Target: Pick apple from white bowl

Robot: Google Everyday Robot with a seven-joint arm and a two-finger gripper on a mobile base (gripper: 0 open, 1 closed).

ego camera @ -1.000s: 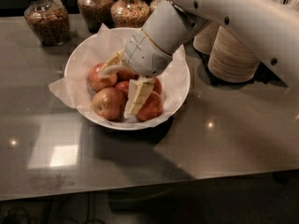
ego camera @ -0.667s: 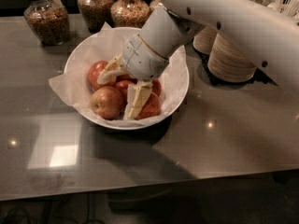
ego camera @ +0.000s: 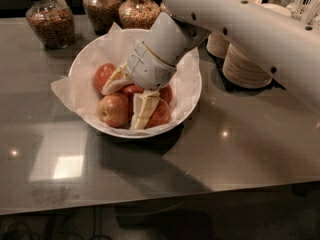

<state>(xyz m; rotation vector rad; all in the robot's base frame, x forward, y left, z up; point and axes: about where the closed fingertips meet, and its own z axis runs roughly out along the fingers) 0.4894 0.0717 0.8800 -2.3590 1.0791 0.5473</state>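
Note:
The white bowl [ego camera: 192, 91], lined with crumpled white paper, stands on the grey counter and holds several apples. The large yellow-orange apple [ego camera: 113, 110] with a red blush lies at the bowl's front left. My gripper [ego camera: 129, 95] reaches down into the bowl from the upper right. It is open. One cream finger [ego camera: 115, 80] lies at the upper left and the other [ego camera: 144, 110] just right of the yellow-orange apple. A darker red apple [ego camera: 131, 89] sits between them. A redder apple [ego camera: 103, 75] is at the back left and another [ego camera: 161, 115] at the front right.
Three glass jars of grains [ego camera: 49, 16] stand behind the bowl at the counter's back. Stacks of small paper bowls [ego camera: 246, 66] stand to the right, under my white arm [ego camera: 250, 24]. The counter's front edge [ego camera: 150, 204] runs along the bottom.
My gripper has sunk slightly lower and to the left among the apples. The bowl and the apples have moved slightly to the left.

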